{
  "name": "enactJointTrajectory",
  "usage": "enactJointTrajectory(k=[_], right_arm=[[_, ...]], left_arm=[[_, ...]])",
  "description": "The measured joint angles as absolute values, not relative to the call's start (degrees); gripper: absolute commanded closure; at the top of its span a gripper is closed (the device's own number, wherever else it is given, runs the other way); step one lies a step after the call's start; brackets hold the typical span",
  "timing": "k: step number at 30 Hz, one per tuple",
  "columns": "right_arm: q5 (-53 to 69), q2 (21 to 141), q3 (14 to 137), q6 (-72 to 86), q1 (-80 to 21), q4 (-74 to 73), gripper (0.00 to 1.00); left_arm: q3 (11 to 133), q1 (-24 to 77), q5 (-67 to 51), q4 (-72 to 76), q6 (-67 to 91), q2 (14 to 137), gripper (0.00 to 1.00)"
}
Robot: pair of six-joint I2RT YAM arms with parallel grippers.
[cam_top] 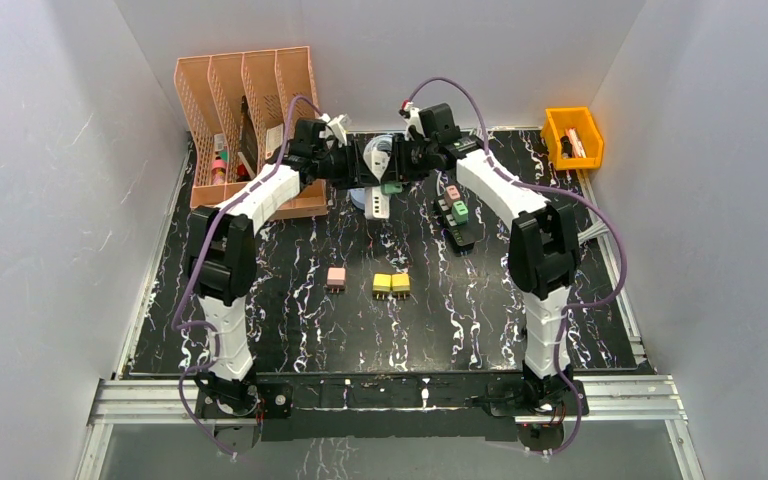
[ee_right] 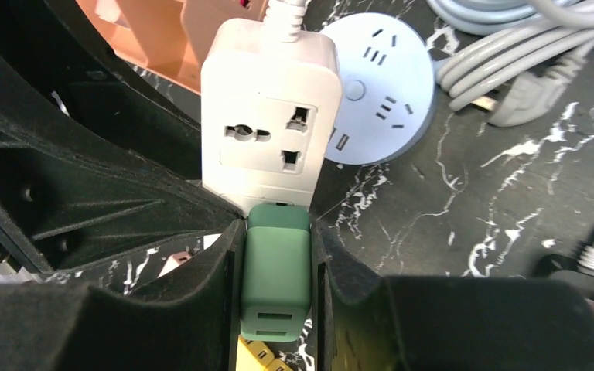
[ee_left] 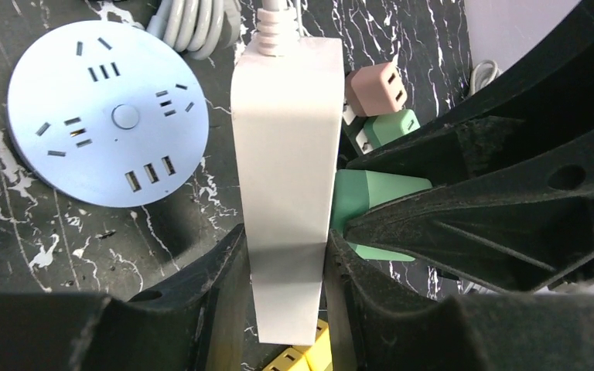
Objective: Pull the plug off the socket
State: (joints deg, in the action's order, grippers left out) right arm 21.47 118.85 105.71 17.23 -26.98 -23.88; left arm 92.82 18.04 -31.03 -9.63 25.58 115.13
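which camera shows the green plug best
Right wrist: the green plug fills the centre, clamped by the right end effector and butted against the white power strip. Left wrist shows only its side, half hidden behind that end effector. Top view shows a tiny green patch.

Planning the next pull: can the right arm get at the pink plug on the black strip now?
Probably not yet: the right gripper is shut on the green plug. The pink plug itself lies uncovered.

Plain pale grey walls (cam_top: 50,200) enclose a black tabletop (cam_top: 290,330) veined with white; an aluminium rail (cam_top: 140,400) runs along its near edge
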Motion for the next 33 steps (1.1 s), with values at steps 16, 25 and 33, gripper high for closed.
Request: enactJointTrajectory(k=[16, 25, 33], right_arm=[[23.53, 109.89, 106.26, 17.72, -28.18, -23.24, 1.00], [28.34, 109.65, 105.58, 12.12, -27.24, -27.31, 1.00], [33.32, 112.95, 103.37, 7.64, -27.40, -33.91, 1.00]], left_arm=[[96.38, 15.33, -25.15, -11.35, 23.31, 119.02, 1.00], [99.07, 14.48, -23.38, -13.93, 19.38, 122.32, 1.00], [119.94, 14.94, -21.54, -19.75, 9.61, 135.72, 0.69]])
